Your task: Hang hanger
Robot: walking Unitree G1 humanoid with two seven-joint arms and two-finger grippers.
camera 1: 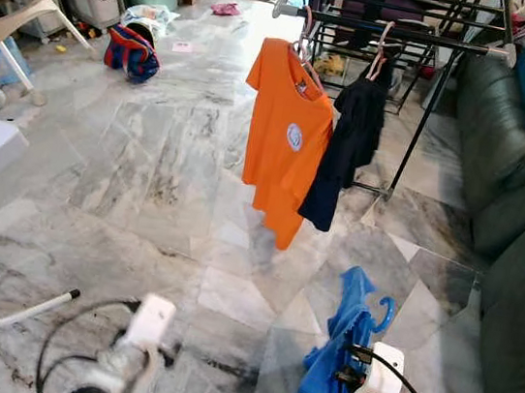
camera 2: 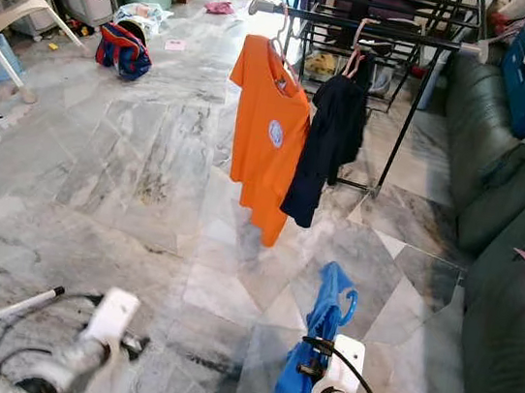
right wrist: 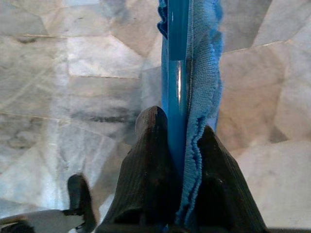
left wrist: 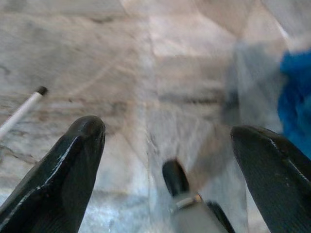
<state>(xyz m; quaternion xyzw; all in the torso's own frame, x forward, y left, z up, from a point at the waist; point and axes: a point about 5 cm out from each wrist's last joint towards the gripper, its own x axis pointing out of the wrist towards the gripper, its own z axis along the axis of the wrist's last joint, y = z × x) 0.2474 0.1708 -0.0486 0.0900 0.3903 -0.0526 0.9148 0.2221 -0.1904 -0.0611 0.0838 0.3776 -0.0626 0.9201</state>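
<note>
Marble floor (camera 1: pixel 146 190), blue plastic hanger (right wrist: pixel 176 73)

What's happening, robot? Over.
Right gripper shut on blue plastic hanger with blue cloth. Left gripper open. Black metal drying rack ahead.

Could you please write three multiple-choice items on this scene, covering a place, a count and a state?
1. Where does the orange shirt hang?
A. On the drying rack
B. On the sofa
C. On the floor

2. How many garments hang on the rack?
A. One
B. Two
C. Four

3. What is the right gripper doing?
A. Hanging open
B. Shut on nothing
C. Shut on the blue hanger

Answers: 1 A, its hook sits over the rail. 2 B, the orange shirt and a dark garment. 3 C, its fingers pinch the hanger bar and blue cloth.
</note>
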